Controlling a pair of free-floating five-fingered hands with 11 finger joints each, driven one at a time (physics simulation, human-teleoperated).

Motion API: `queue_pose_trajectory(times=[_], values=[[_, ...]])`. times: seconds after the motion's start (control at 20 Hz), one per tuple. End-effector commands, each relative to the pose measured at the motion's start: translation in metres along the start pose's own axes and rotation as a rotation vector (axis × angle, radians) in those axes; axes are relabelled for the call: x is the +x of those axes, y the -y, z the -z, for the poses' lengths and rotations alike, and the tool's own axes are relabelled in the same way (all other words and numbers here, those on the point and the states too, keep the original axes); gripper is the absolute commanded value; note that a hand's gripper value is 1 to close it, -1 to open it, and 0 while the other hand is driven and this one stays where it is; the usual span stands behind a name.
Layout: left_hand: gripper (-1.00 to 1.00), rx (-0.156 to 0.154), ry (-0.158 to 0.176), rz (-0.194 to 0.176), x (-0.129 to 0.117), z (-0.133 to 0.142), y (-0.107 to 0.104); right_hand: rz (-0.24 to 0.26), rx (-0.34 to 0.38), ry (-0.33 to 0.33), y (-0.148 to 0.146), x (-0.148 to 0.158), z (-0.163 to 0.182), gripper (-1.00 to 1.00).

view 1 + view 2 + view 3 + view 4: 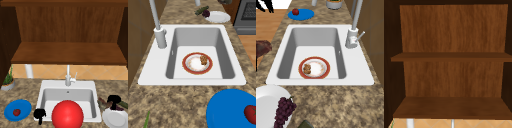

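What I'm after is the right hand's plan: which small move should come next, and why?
Probably lower the right hand slightly: it hangs just above the grapes at the back edge of the white plate, apparently not touching them.

The left hand [39, 114] hangs low in the front view, toward the lower left, its palm a compact dark mass with fingers pointing down and drawn close together, so whether they are straight or curled cannot be told. The right hand [114, 100] floats at the far right of that view, somewhat higher than the left, with fingers trailing downward beneath a rounded palm, and their curl is equally unclear. The two hands are well apart.
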Motion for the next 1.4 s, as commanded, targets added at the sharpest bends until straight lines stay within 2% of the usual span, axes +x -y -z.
queue_pose_trajectory(times=[0.0, 0.2, 0.4, 0.5, 0.7, 1.0, 1.15, 1.2, 1.25, 1.3, 1.35], values=[[0.00, 0.000, 0.000, 0.000, 0.000, 0.000, 0.000, 0.008, -0.044, 0.015, -0.017, -0.029, -0.009, 1.00], [0.00, 0.000, 0.000, 0.000, 0.000, 0.000, 0.000, -0.016, -0.083, 0.009, -0.042, -0.058, -0.010, 1.00], [0.00, 0.000, 0.000, 0.000, 0.000, 0.000, 0.000, -0.021, -0.085, 0.013, -0.063, -0.090, -0.011, 1.00], [0.00, 0.000, 0.000, 0.000, 0.000, 0.000, 0.000, -0.050, -0.096, 0.005, -0.075, -0.099, -0.003, 1.00], [0.00, 0.000, 0.000, 0.000, 0.000, 0.000, 0.000, -0.102, -0.055, -0.067, -0.101, -0.095, 0.028, 1.00], [0.00, 0.000, 0.000, 0.000, 0.000, 0.000, 0.000, -0.221, -0.052, -0.151, -0.131, -0.107, 0.068, 1.00], [0.00, 0.000, 0.000, 0.000, 0.000, 0.000, 0.000, -0.252, -0.047, -0.166, -0.141, -0.113, 0.083, 1.00], [0.00, 0.000, 0.000, 0.000, 0.000, 0.000, 0.000, -0.249, -0.040, -0.146, -0.145, -0.118, 0.083, 1.00], [0.00, 0.000, 0.000, 0.000, 0.000, 0.000, 0.000, -0.241, -0.034, -0.111, -0.148, -0.126, 0.084, -1.00], [0.00, 0.000, 0.000, 0.000, 0.000, 0.000, 0.000, -0.211, -0.028, -0.096, -0.150, -0.135, 0.083, -1.00], [0.00, 0.000, 0.000, 0.000, 0.000, 0.000, 0.000, -0.202, -0.014, -0.078, -0.151, -0.141, 0.081, -1.00]])
